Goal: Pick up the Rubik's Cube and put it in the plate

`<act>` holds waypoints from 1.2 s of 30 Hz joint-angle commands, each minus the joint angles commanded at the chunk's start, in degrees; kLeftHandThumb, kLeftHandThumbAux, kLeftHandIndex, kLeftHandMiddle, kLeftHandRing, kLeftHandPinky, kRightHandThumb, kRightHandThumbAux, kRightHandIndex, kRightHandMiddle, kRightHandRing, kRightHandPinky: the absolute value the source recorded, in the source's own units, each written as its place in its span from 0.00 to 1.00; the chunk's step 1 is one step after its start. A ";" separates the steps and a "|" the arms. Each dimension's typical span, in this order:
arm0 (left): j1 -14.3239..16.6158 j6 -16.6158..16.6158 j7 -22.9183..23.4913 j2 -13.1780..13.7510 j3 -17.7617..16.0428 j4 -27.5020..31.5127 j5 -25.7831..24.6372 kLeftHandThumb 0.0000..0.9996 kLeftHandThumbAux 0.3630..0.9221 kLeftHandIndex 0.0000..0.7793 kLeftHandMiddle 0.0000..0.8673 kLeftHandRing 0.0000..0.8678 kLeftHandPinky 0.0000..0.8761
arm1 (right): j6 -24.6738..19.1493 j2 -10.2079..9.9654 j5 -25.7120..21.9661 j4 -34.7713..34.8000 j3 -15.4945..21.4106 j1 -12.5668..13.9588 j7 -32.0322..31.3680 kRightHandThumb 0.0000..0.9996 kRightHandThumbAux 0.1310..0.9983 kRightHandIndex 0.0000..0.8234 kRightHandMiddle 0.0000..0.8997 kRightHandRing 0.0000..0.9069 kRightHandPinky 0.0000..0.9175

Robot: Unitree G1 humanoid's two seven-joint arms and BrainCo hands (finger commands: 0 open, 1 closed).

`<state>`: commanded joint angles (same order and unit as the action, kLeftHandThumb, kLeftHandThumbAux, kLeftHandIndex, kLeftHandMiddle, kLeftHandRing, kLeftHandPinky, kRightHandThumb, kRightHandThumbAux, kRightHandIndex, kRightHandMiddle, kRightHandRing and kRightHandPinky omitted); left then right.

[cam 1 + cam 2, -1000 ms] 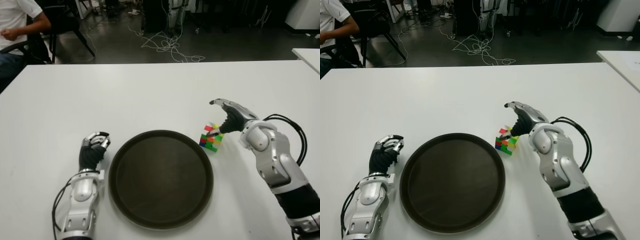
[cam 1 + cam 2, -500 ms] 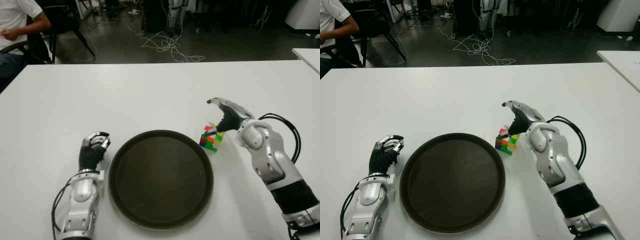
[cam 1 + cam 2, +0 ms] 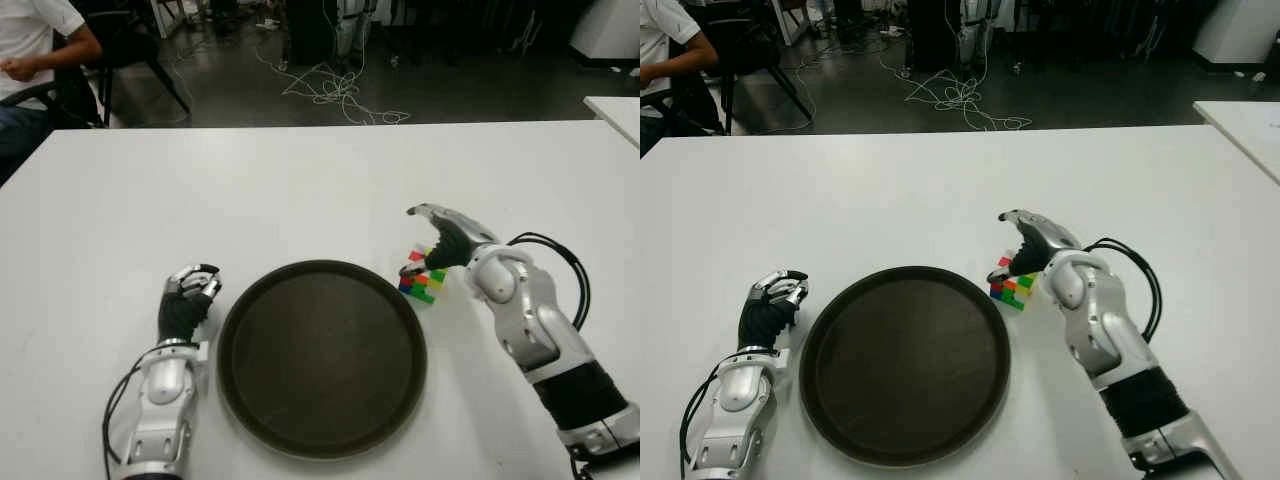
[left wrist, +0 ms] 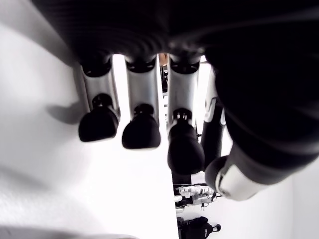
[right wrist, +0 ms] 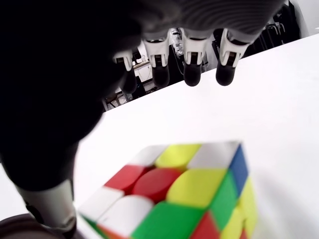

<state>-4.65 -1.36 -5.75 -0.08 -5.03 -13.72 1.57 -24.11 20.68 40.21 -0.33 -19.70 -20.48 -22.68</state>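
Rubik's Cube point(image 3: 422, 280): on table point(image 3: 300, 180), just right of plate point(image 3: 320, 355) rim | right hand point(image 3: 440, 240): directly above cube, fingers spread, holding nothing; cube sits beneath palm, thumb on plate side | left hand point(image 3: 185, 305): curled, empty, left of plate.

— What's my right hand point(image 3: 440, 243) doing?
— Reached forward, forearm angled inward, wrist bent. Its fingers point(image 5: 192, 69) are spread and extended, thumb apart from them, nothing gripped.
— And my left hand point(image 3: 186, 300)?
— Low on my left side, forearm pointing straight ahead, fingers point(image 4: 141, 130) curled in toward the palm, holding nothing.
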 joint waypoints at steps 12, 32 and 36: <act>-0.28 -0.30 0.55 0.00 0.08 0.58 -0.53 0.71 0.61 0.57 0.93 0.94 0.91 | -4.59 0.16 1.11 2.48 -2.04 0.50 -3.01 0.00 0.73 0.00 0.02 0.02 0.00; -1.25 1.08 0.38 -1.18 -0.05 3.50 -1.43 0.71 0.61 0.57 0.94 0.96 0.93 | -1.87 -0.12 -0.68 1.12 -2.13 2.93 -0.07 0.00 0.80 0.01 0.02 0.03 0.01; -1.23 1.29 0.29 -1.33 -0.33 3.57 -1.48 0.71 0.61 0.57 0.94 0.96 0.93 | -2.23 -0.11 -0.40 1.06 -2.31 2.97 -0.11 0.00 0.81 0.01 0.03 0.03 0.01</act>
<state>-5.88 -0.07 -5.46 -1.41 -5.36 -10.15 0.09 -26.34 20.56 39.81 0.73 -22.00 -17.51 -22.78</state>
